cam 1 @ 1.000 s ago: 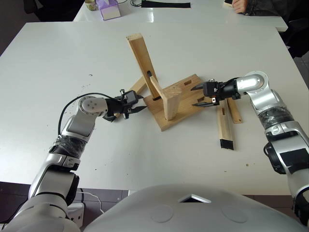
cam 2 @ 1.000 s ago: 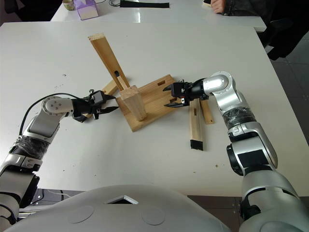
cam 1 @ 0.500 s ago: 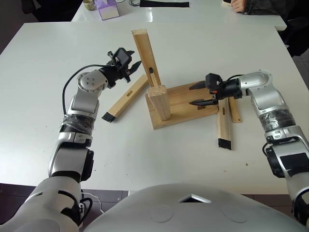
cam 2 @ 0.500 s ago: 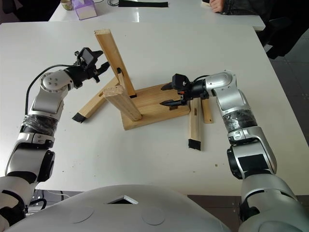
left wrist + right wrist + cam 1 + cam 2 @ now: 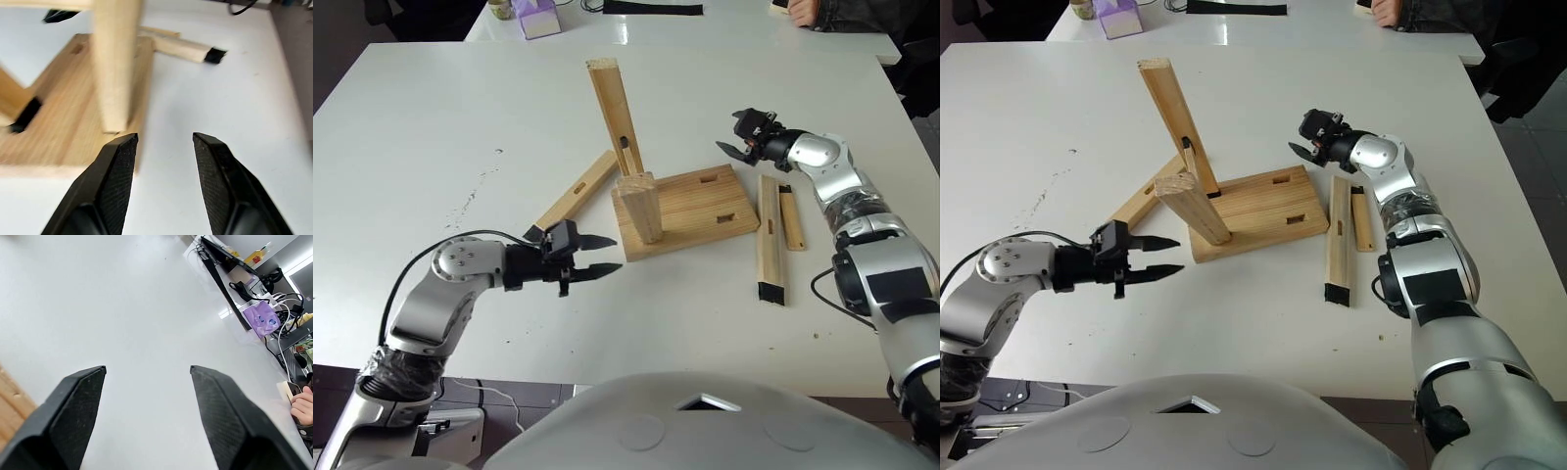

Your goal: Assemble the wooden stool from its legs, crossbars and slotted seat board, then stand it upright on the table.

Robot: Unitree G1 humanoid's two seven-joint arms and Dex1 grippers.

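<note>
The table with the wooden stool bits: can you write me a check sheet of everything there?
Surface: white table, tiny dark specks.
Job's things: flat slotted wooden seat board, a tall leaning wooden leg and another wooden leg sticking up from it; loose wooden leg on its left; black-tipped wooden leg and thin wooden crossbar on its right.
Clutter: nothing seen.
Grippers: left gripper open, empty, near the board's front left corner; right gripper open, empty, behind the board's right end.
Cables: tangled cables on the far white table.
Surroundings: purple box there too.
</note>
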